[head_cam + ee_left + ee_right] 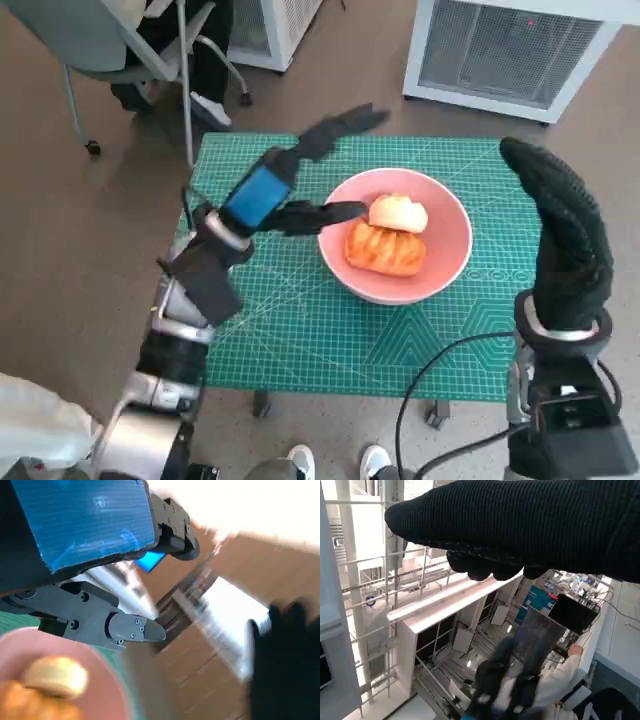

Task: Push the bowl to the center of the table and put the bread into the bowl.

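Note:
A pink bowl point(444, 250) sits on the green cutting mat, a little right of the mat's middle. Inside it lie a golden-brown grilled bread point(384, 250) and a pale round bun point(398, 212). My left hand point(296, 185) hovers beside the bowl's left rim, fingers spread, holding nothing. One of its fingers point(330, 213) reaches past the rim, over the bowl. The left wrist view shows the bowl point(107, 680) and the bun point(55, 676) under those black fingers point(135, 629). My right hand point(560, 225) is raised at the mat's right edge, gloved fingers held curved and empty.
The green mat point(300, 330) covers the small table. A white cabinet point(510, 50) stands behind it and an office chair point(130, 50) with a person's legs at the back left. A black cable point(440, 370) loops over the table's front edge. A person point(555, 680) shows in the right wrist view.

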Motion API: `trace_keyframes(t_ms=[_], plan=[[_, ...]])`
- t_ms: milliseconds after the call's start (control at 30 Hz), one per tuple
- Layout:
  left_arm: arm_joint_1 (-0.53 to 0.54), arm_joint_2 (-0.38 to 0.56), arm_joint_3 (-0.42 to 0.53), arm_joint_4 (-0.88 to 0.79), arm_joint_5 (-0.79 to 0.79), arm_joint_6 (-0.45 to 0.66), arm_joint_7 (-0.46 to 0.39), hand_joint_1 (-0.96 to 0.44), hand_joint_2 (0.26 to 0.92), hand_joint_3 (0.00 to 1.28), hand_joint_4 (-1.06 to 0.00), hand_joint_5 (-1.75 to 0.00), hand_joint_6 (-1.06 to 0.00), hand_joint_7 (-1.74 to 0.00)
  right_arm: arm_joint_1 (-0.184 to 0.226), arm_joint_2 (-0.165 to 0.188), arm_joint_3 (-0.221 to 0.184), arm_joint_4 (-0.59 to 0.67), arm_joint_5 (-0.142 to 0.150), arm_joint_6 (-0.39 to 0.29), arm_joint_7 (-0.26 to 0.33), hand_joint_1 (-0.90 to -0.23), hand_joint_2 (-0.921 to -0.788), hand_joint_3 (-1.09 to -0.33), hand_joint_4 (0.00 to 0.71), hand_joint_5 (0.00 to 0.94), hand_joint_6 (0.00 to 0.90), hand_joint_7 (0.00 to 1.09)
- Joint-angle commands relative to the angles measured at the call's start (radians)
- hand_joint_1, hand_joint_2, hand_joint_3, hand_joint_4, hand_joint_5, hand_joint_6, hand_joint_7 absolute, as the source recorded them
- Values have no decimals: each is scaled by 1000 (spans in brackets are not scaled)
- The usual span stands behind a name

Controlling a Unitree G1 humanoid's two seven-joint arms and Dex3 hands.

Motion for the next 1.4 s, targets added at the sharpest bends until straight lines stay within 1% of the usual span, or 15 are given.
trace_keyframes(t_ms=[33, 167, 333, 533, 733, 1033, 1400], plan=[[72, -47, 21, -82, -67, 21, 8, -268, 921, 317, -44, -701, -6, -922, -6, 3, -2, -14, -11, 29, -15, -365, -921, -523, 437, 12, 124, 685], [111, -63, 28, -125, -76, 24, 19, -271, 921, 343, -9, -726, 0, -916, -13, 3, 0, -20, -15, 46, -20, -364, -921, -526, 438, 11, 123, 683], [139, -45, 41, -160, -64, 20, 14, -295, 921, 354, -1, -723, 1, -922, -19, 8, 3, -26, -20, 63, -28, -369, -921, -527, 440, 11, 123, 682], [157, -42, 47, -175, -59, -1, 13, -321, 921, 368, 1, -734, 1, -931, -21, 14, 7, -23, -26, 63, -34, -372, -921, -527, 439, 10, 124, 684], [170, -51, 48, -195, -68, -3, 11, -332, 920, 382, 1, -739, 1, -937, -24, 14, 11, -19, -26, 61, -34, -378, -921, -526, 438, 9, 123, 686], [172, -56, 49, -205, -72, 10, 11, -356, 916, 386, 1, -743, 1, -944, -28, 7, 16, -17, -11, 64, -26, -386, -921, -523, 439, 8, 119, 693], [165, -62, 49, -204, -80, 26, 10, -358, 914, 391, 1, -742, 1, -945, -30, -2, 20, -19, -6, 67, -20, -383, -921, -525, 439, 7, 116, 699]])
